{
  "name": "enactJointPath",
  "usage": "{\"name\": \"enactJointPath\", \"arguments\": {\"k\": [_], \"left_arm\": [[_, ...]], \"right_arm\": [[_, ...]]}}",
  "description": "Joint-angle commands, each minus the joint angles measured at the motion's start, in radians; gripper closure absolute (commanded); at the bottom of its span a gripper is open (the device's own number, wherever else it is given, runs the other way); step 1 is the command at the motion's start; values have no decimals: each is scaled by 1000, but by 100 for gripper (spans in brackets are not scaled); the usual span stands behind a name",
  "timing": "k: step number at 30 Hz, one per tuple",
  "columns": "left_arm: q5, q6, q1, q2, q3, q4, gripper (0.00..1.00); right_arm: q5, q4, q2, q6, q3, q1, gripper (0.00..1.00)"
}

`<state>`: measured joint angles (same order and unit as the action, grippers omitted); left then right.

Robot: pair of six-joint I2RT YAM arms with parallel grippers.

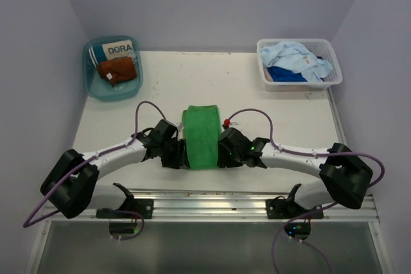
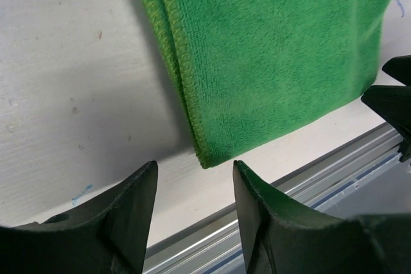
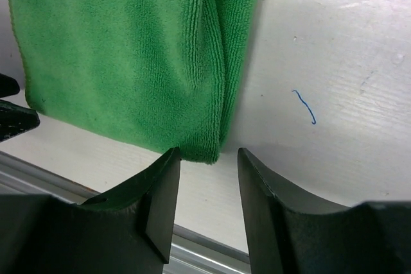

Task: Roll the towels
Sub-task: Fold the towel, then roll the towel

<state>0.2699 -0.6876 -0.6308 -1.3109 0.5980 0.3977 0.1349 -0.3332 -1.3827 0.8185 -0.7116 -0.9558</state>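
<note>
A bright green towel (image 1: 201, 136) lies folded into a long strip on the table, between my two grippers. My left gripper (image 1: 182, 154) stands open at the strip's near left corner. In the left wrist view that corner of the green towel (image 2: 270, 49) lies just beyond the left gripper (image 2: 196, 174), with nothing between the fingers. My right gripper (image 1: 221, 152) is open at the near right corner. The green towel (image 3: 128, 56) ends just ahead of the right gripper (image 3: 209, 158). More towels sit in the two baskets: a rust-brown towel (image 1: 117, 70), a light blue towel (image 1: 295, 58), a dark blue towel (image 1: 287, 75).
A teal basket (image 1: 90, 85) at the back left also holds a white "DORA" item (image 1: 119, 49). A white basket (image 1: 333, 78) stands at the back right. A metal rail (image 1: 212, 200) runs along the table's near edge, close to both grippers. A small red object (image 1: 227, 122) is fixed to the right gripper's cable.
</note>
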Motion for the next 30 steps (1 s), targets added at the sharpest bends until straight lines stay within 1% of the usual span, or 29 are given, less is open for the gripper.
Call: {"name": "enactJointPath", "arguments": {"k": [1, 4, 5, 6, 7, 9, 11, 12, 16, 22, 30], "left_arm": [[20, -21, -7, -13, -10, -71, 48], [19, -27, -12, -43, -17, -91, 52], [18, -29, -13, -48, -18, -92, 52], [17, -30, -15, -50, -20, -94, 55], [15, -32, -17, -54, -21, -102, 55], [17, -33, -20, -63, -27, -105, 58], [20, -33, -24, -65, -32, -96, 59], [19, -32, -24, -62, -33, -92, 59], [3, -32, -30, -44, -33, -63, 58], [-1, -39, -40, -37, -50, -53, 63], [-1, -49, -43, -48, -50, -68, 66]], "right_arm": [[-32, 68, -38, -4, -3, -1, 55], [-44, 82, -64, -2, 1, -3, 57], [-44, 83, -65, -2, 3, -3, 58], [-44, 86, -68, -1, 4, -3, 59], [-43, 85, -68, 2, 4, -3, 61], [-38, 80, -61, 7, 11, -3, 62], [-35, 71, -46, 11, 14, -1, 62], [-35, 68, -39, 13, 17, -1, 60], [-29, 57, -3, 13, 26, -4, 59], [-29, 48, 43, 8, 38, -4, 62], [-67, 77, -13, -12, 35, -12, 61]]}}
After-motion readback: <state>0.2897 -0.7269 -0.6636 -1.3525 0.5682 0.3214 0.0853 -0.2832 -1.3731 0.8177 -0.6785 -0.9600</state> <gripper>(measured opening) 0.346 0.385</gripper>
